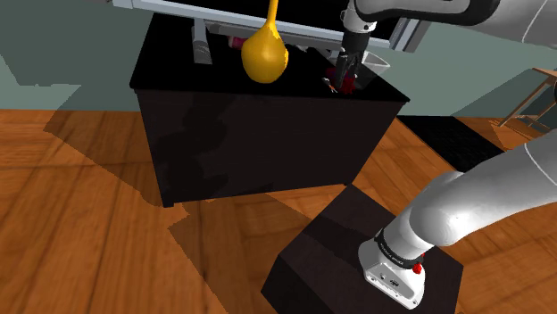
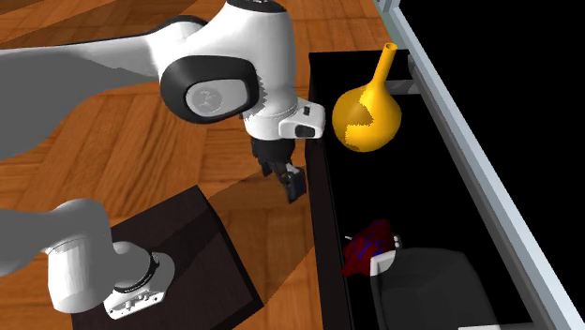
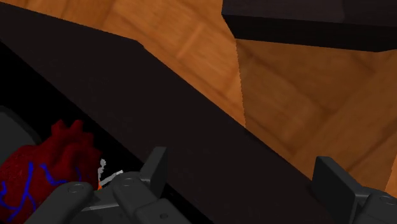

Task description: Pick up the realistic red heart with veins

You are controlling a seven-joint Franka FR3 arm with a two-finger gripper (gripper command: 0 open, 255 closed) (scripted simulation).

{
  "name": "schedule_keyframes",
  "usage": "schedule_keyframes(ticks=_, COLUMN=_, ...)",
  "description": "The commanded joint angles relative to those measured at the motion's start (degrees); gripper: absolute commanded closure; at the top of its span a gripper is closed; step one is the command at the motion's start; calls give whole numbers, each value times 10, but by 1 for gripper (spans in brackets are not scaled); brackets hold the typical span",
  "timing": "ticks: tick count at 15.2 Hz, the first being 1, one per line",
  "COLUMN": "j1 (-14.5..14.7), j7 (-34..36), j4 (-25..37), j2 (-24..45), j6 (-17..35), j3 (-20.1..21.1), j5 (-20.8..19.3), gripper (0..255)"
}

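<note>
The dark red heart (image 1: 348, 82) with blue veins lies on the black table (image 1: 268, 134), near its corner at the shoulder view's right. In the second exterior view the heart (image 2: 368, 248) rests beside a dark grey, white-edged object (image 2: 422, 286). My black gripper (image 1: 345, 71) hangs just above the table by the heart, open and holding nothing. In the wrist view the heart (image 3: 38, 175) sits outside the fingers (image 3: 156, 167), beyond one of them, and the gripper (image 3: 245, 175) spans the table's edge (image 3: 191, 127). The second exterior view shows the gripper (image 2: 292, 183) over that edge.
A yellow long-necked gourd vase (image 1: 264, 53) stands mid-table, also in the second exterior view (image 2: 366, 117). A clear cup (image 1: 379, 64) is behind the heart, and a tiny orange and grey item (image 3: 104, 175) lies next to it. Small objects (image 1: 203, 45) stand at the back. The stand (image 1: 339, 259) sits on wooden floor.
</note>
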Motion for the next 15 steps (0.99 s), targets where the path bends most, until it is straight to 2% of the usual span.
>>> schedule_keyframes(ticks=1, j1=-5, j7=-23, j4=38, j2=45, j6=1, j3=-8, j5=-16, gripper=0)
schedule_keyframes(ticks=9, j1=-27, j7=-113, j4=206, j2=213, j6=-10, j3=-35, j5=-67, gripper=0)
schedule_keyframes(ticks=15, j1=-48, j7=-185, j4=381, j2=359, j6=-37, j3=-51, j5=-94, gripper=0)
